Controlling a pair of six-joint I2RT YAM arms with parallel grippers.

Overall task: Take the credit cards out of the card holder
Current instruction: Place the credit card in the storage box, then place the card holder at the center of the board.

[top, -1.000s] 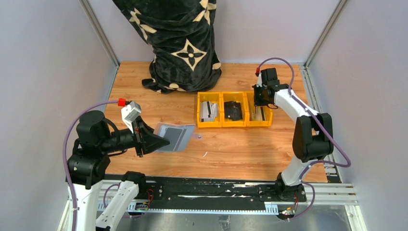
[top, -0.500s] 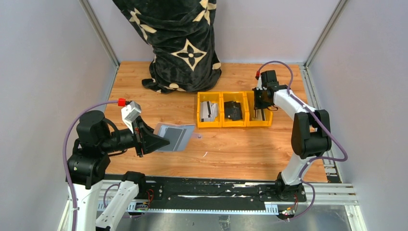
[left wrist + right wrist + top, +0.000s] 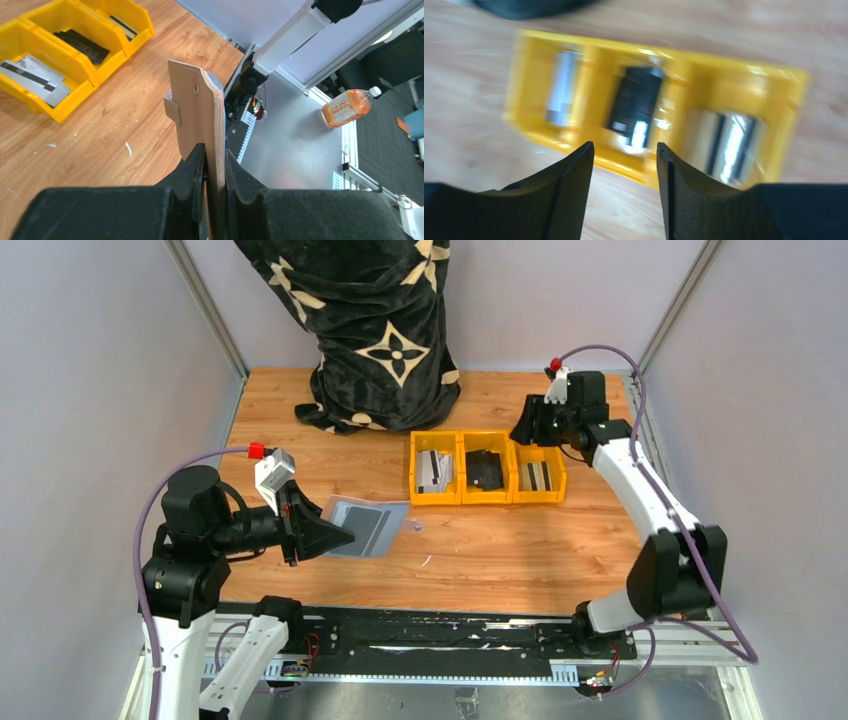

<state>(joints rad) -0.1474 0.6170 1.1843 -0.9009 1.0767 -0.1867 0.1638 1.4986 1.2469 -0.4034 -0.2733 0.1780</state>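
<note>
**Yellow bin** [image 3: 460,498]: rigid plastic with three compartments. The outer two hold flat grey-and-white credit cards [image 3: 435,472], and the middle one holds several black cards.

**Card holder** [image 3: 368,526]: brown and leather-like, with a small stud and a grey inner face. It is spread open over the wooden table [image 3: 500,550], left of the bin, and the left gripper [image 3: 338,535] is clamped on its near edge.

**Right gripper** [image 3: 525,428]: above the bin's right end, jaws apart and empty.

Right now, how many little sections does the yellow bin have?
3, side by side: the left section holds grey cards, the middle section black cards, the right section silvery cards.
</note>
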